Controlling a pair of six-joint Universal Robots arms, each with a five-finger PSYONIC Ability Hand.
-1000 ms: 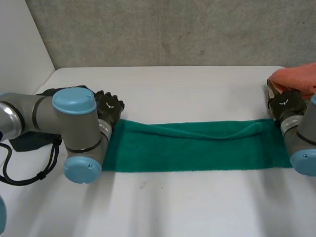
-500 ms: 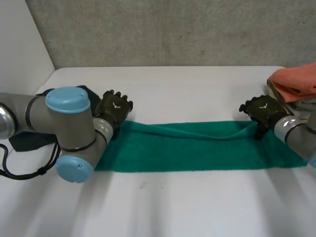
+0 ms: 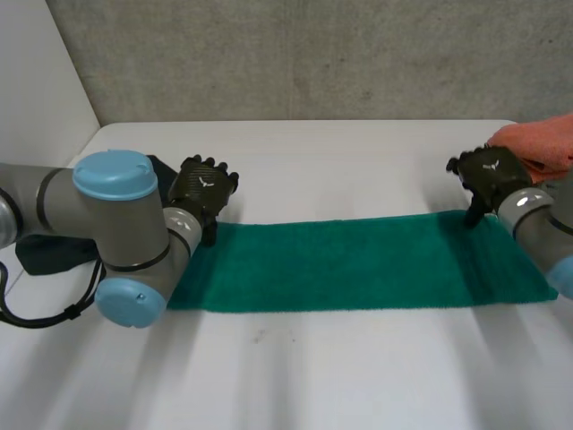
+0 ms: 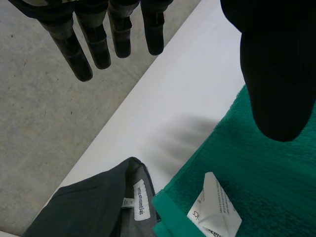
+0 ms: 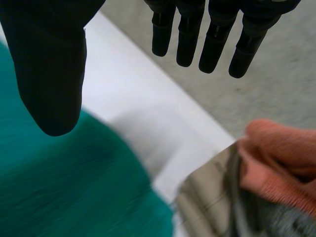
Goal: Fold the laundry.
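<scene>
Towel: the green terry towel (image 3: 358, 265) lies flat as one long, narrow strip, its surface smooth and its near edge straight.
Towel place: it runs across the middle of the white table (image 3: 358, 376) from 9 o'clock to 3 o'clock, both ends resting on the tabletop.
Towel detail: a folded white care label (image 4: 216, 207) lies on top of the strip at its 9 o'clock end, near the corner.
Left hand: the left hand (image 3: 204, 190) sits over the towel's 10 o'clock corner; its fingers (image 4: 74, 49) are straight and spread well away from the thumb, and it holds nothing.
Right hand: the right hand (image 3: 490, 174) sits at the towel's 2 o'clock corner, with straight fingers (image 5: 217, 47) set wide of the thumb and nothing between them.
Left side: a dark grey garment (image 3: 54, 253) with a small white tag lies at the table's 9 o'clock, just beside the towel's end.
Right side: a bunched orange-pink cloth (image 3: 540, 143) sits at the table's 2 o'clock, on a beige checked fabric (image 5: 210, 195), near the right hand.
In the way: the left arm (image 3: 107, 224) covers part of the dark grey garment and the towel's 9 o'clock end in the head view.
Behind: a grey concrete wall (image 3: 304, 54) stands at 12 o'clock.
</scene>
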